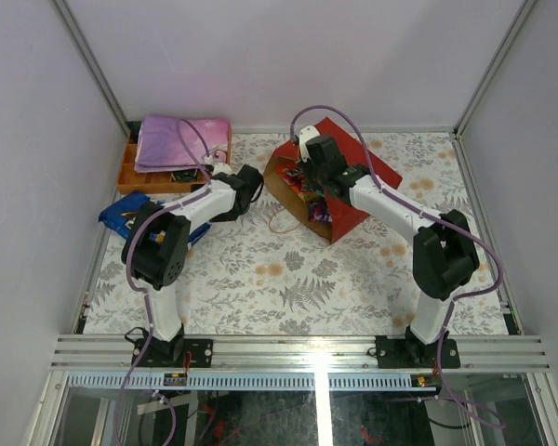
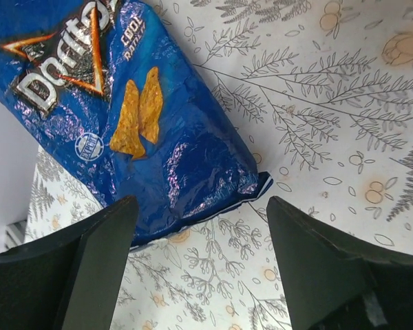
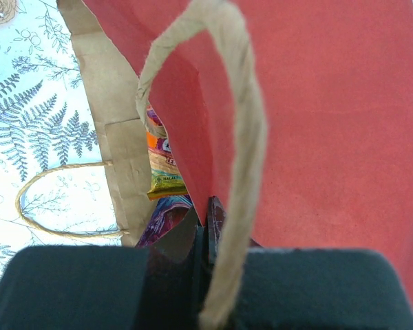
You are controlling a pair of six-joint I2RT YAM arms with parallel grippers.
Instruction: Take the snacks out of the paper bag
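L gripper (image 2: 201, 206) spread wide, one finger either side of the lower corner of the Doritos bag (image 2: 124, 103), which lies flat near the table's (image 1: 288, 279) left edge. R gripper (image 3: 206, 223) pressed together, pinching the red rim of the paper bag (image 3: 330, 103). Bag lies on its side twd far edge. Packets (image 3: 164, 172) sit inside; string handle (image 3: 241, 137) drapes over R gripper.

Fern-print table (image 1: 288, 279) with red paper bag (image 1: 367, 172), Doritos bag (image 1: 121, 214), orange tray (image 1: 130, 178)

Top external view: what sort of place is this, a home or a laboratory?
Most likely a robot test cell in a laboratory: a left arm and right arm bolted to an aluminium rail, plain white walls with metal frame posts around the table.
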